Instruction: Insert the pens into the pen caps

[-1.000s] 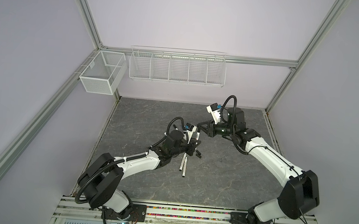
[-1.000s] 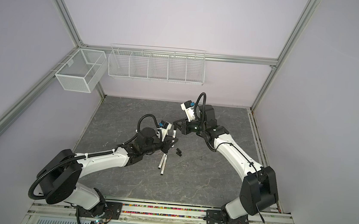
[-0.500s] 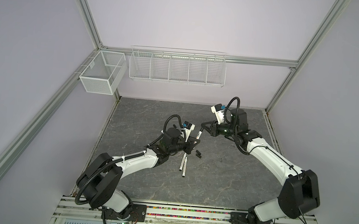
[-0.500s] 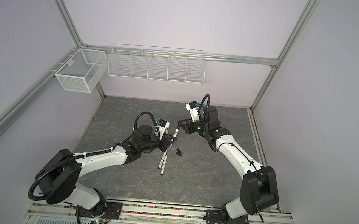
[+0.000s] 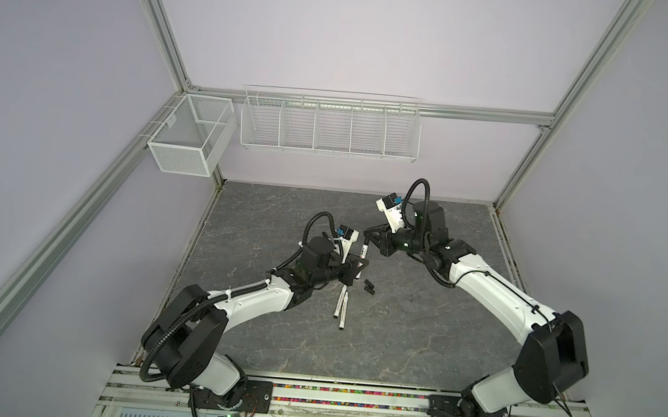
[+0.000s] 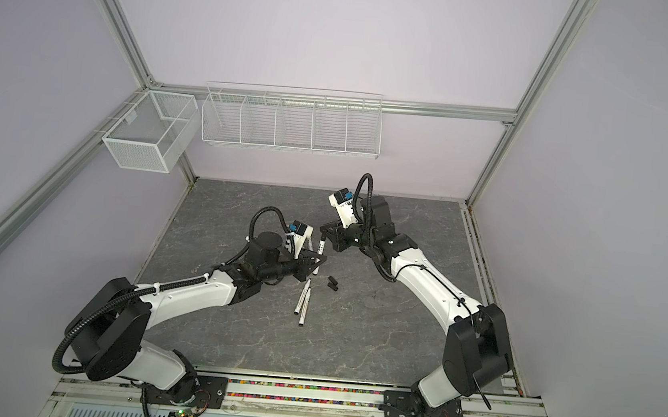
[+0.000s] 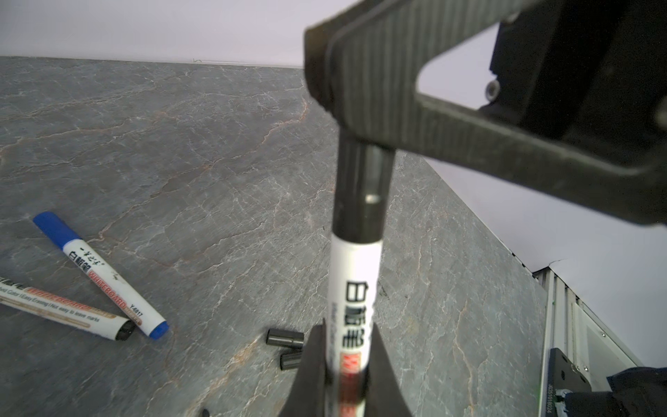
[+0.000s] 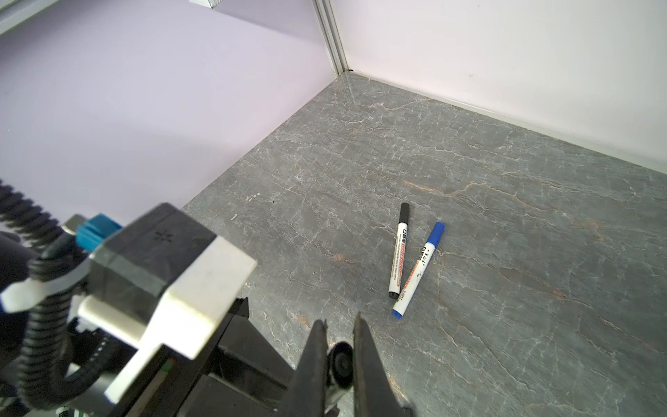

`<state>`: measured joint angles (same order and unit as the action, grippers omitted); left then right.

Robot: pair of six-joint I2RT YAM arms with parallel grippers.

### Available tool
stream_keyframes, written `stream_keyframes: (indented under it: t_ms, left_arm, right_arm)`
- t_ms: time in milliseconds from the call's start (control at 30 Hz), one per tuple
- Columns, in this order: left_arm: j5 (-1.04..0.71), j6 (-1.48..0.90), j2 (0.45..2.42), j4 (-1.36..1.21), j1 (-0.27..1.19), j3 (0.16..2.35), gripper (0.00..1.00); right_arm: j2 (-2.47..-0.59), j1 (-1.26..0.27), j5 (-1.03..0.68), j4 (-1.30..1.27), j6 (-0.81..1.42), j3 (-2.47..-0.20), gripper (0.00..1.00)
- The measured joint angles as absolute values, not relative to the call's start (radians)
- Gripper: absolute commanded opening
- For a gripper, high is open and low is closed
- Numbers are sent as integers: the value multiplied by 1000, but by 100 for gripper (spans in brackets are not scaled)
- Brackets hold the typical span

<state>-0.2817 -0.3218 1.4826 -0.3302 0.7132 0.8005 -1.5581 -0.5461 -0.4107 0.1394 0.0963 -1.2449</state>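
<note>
Grey desk: near its middle the left gripper pinches a pen upright, two capped pens and two loose caps lie beside, and the right gripper, clamped on a black cap, has moved in onto the pen's tip.

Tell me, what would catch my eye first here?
Mid-table, the left tool holds a slim white marker pen roughly upright while the right tool pinches the short black plastic cap on its top. Nearby on the grey marbled tabletop lie a blue-capped pen, a black-capped pen and two loose black caps.
</note>
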Motion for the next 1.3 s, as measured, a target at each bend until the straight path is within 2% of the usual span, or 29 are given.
stream_keyframes:
  t_ms: [433,600,800,1300]
  left_arm:
    - [-265,-321,1444,-244,712,823,0]
    - [-257,-325,1431,-200,698,824,0]
    - [-326,-327,1431,-129,649,872,0]
    - [-353,-328,1431,-69,635,913,0]
  right_arm:
    - [-1560,-521,-490,123,100,-1236,7]
    - [-1579,-550,-455,142,69,-1255,7]
    - [-1592,-573,-390,144,31,-1280,7]
    - [-1592,-580,-377,149,4,-1289,7]
